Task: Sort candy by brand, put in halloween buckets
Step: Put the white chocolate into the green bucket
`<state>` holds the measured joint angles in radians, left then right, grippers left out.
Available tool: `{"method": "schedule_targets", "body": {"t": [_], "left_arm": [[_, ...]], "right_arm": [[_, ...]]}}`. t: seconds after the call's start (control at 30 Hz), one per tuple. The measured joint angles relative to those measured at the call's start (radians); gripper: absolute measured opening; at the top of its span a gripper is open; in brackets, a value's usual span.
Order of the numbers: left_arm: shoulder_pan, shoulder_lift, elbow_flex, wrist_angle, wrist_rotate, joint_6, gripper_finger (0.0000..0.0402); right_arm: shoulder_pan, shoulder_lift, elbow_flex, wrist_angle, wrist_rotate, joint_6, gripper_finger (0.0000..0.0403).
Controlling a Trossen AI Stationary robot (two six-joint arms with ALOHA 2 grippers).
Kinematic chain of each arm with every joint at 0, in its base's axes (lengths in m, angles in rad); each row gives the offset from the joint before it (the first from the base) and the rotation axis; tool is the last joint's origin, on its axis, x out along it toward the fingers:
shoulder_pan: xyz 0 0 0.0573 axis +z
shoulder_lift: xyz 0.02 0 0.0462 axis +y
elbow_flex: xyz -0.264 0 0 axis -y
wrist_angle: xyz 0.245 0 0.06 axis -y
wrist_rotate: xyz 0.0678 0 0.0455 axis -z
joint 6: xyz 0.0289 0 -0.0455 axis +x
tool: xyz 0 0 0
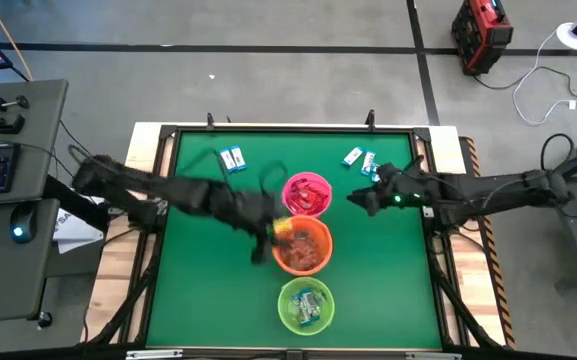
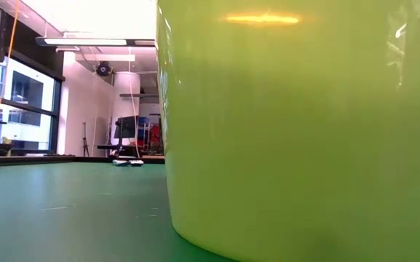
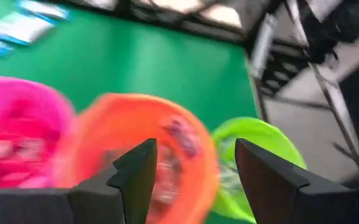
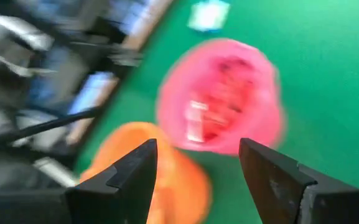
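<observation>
On the green desk (image 1: 198,290), blue-and-white candy (image 1: 231,158) lies far left. The left claw (image 1: 274,232) hangs spread and empty over the orange bucket (image 1: 303,246), between the pink bucket (image 1: 307,194) and green bucket (image 1: 306,305). The right claw (image 1: 360,198), also spread, hovers beside the pink one.

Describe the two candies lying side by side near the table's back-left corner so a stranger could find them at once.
On the green table, three buckets line up down the middle: pink bucket, orange bucket, lime green bucket. Go from the pink one toward the far-left corner to the two blue-and-white candies. Unlike the three candies at back right, they are just a pair.
</observation>
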<state>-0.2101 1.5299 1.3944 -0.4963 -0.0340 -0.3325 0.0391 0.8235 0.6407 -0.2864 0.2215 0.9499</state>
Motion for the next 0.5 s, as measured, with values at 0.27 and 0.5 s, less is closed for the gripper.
{"method": "schedule_targets", "body": {"t": [0.27, 0.5], "left_arm": [[0.397, -0.225, -0.356, 0.214, 0.199, 0.02, 0.0207], [0.573, -0.244, -0.539, 0.447, 0.373, -0.005, 0.0207]], "right_arm": [[-0.365, 0.207, 0.055, -0.324, -0.261, 0.019, 0.022], [-0.605, 0.475, 0.185, -0.624, -0.166, -0.27, 0.022]]}}
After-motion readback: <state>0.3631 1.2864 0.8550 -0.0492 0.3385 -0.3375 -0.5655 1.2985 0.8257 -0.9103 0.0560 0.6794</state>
